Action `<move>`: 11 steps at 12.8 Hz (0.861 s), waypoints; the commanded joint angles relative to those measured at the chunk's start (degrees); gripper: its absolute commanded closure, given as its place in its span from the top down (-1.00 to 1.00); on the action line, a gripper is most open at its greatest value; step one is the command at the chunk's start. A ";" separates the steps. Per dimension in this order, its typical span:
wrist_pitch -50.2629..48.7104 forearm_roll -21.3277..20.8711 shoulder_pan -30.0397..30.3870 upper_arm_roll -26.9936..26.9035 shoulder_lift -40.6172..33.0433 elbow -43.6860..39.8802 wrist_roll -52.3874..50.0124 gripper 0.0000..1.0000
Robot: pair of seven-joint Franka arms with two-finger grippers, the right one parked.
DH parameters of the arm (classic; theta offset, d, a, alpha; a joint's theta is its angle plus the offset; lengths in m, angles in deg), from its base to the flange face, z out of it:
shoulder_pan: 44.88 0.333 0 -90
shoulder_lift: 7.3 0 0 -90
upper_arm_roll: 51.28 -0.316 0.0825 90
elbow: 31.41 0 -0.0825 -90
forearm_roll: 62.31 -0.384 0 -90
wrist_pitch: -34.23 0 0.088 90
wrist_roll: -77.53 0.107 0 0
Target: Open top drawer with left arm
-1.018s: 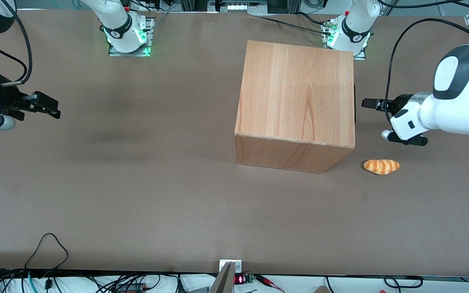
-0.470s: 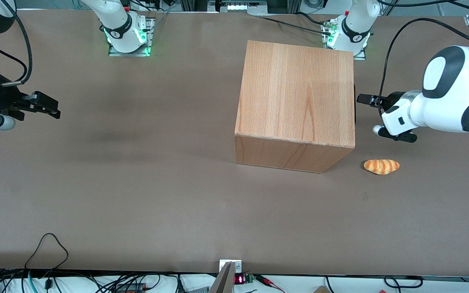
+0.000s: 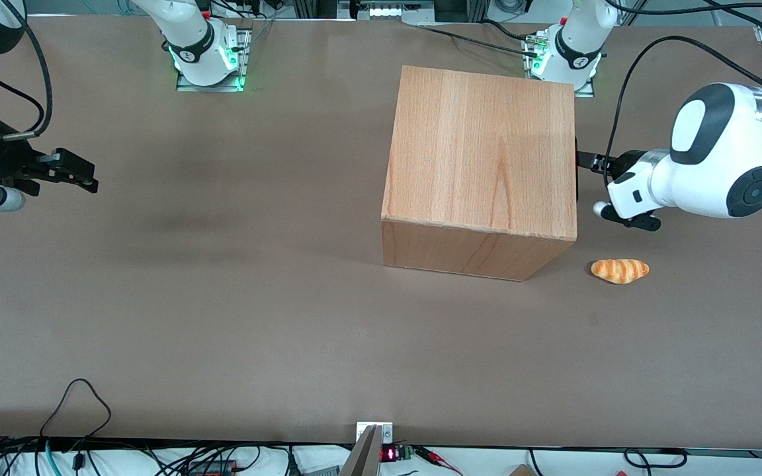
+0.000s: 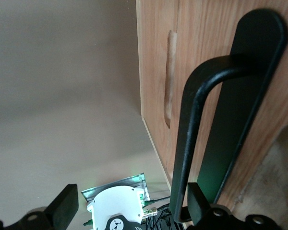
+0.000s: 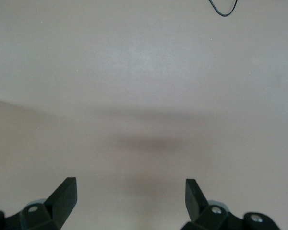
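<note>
Stage: approach, top drawer [image 4: 192,57] looks shut, pull not begun | left arm [image 3: 718,162] jaws [image 4: 129,211] spread wide, holding nothing | black bar handle [image 4: 206,129] just ahead of one finger [image 4: 199,203], not between the jaws | handle runs lengthwise away from the jaws, drawer front facing them

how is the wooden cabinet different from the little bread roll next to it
The wooden cabinet is a big flat-sided box with straight edges; the bread roll is small, rounded and tapers at its ends. The cabinet is plain light wood grain, the roll orange with pale stripes. The cabinet carries a black bar handle, which the open left gripper is reaching; the roll lies untouched, nearer the front camera. Both rest on the brown table.
</note>
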State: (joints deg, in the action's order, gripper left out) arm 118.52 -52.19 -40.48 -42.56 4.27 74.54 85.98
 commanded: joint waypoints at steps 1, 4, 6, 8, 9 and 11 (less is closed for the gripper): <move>1.92 2.01 -0.27 -0.01 -0.94 1.45 2.44 1.00; 4.04 2.80 -0.27 -0.01 -0.15 2.15 5.87 1.00; 5.18 2.98 -0.27 -0.01 0.38 2.15 5.79 1.00; 6.32 2.98 -0.27 -0.10 0.91 2.06 5.79 1.00; 6.50 2.98 -0.27 -0.01 1.08 2.06 5.79 1.00; 7.91 2.89 -0.18 -0.10 1.78 1.89 5.96 1.00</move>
State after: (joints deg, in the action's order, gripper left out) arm 124.69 -50.75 -40.60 -42.51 5.24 76.30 90.81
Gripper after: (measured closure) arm 0.000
